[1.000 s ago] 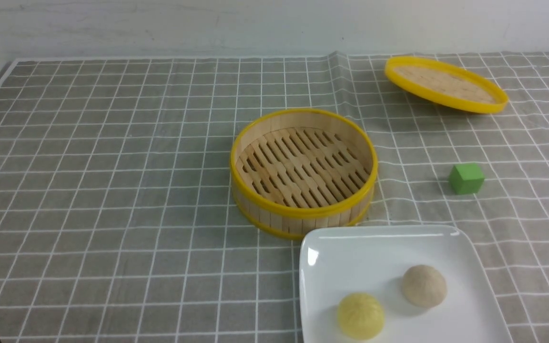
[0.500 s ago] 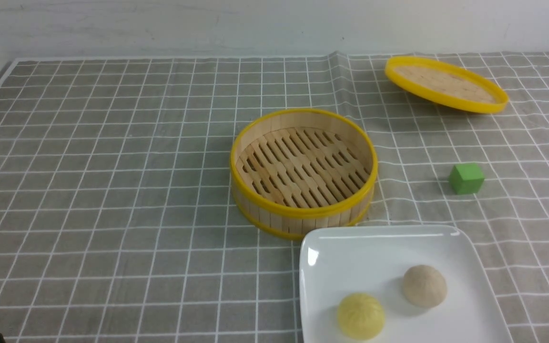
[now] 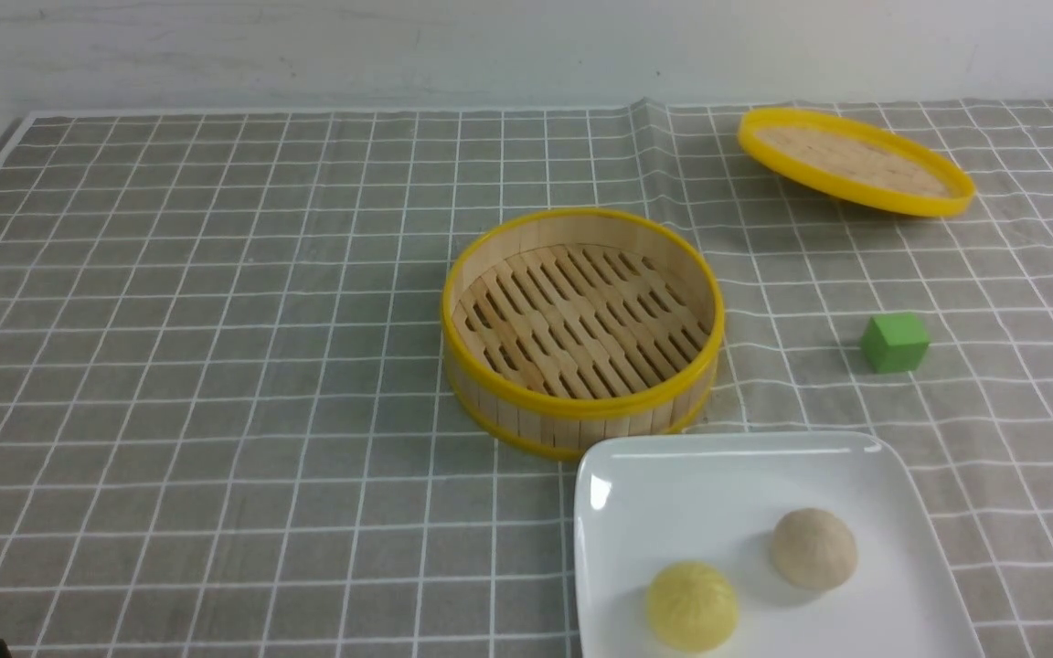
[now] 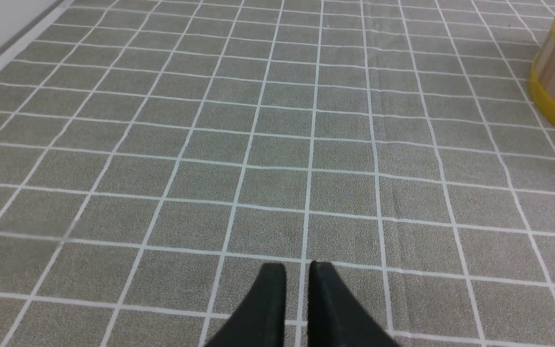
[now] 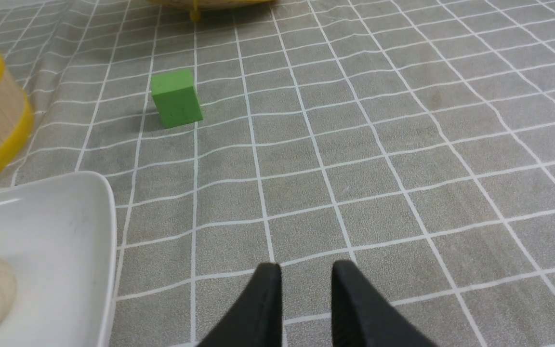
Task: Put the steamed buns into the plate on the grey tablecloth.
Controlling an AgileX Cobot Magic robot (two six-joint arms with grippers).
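Both pleated round buns, pale yellow (image 3: 691, 606) and beige-cream (image 3: 813, 547), sat on the glossy white square plate (image 3: 673, 493). The left gripper (image 4: 297, 271) and right gripper (image 5: 305, 271) hung empty, fingers slightly parted, well clear of them over the grey gridded tablecloth (image 3: 216, 366). I'd judge backing off without nudging the plate was all that remained.

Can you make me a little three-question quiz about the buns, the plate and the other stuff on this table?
1. True or false: both steamed buns lie on the plate.
2. What is inside the steamer basket? A) a bun B) nothing C) the green cube
3. Fill in: the left pincer hangs over the grey ____.

Key: 1 true: the yellow bun and the beige bun sit there, apart. 2 B. 3 tablecloth.
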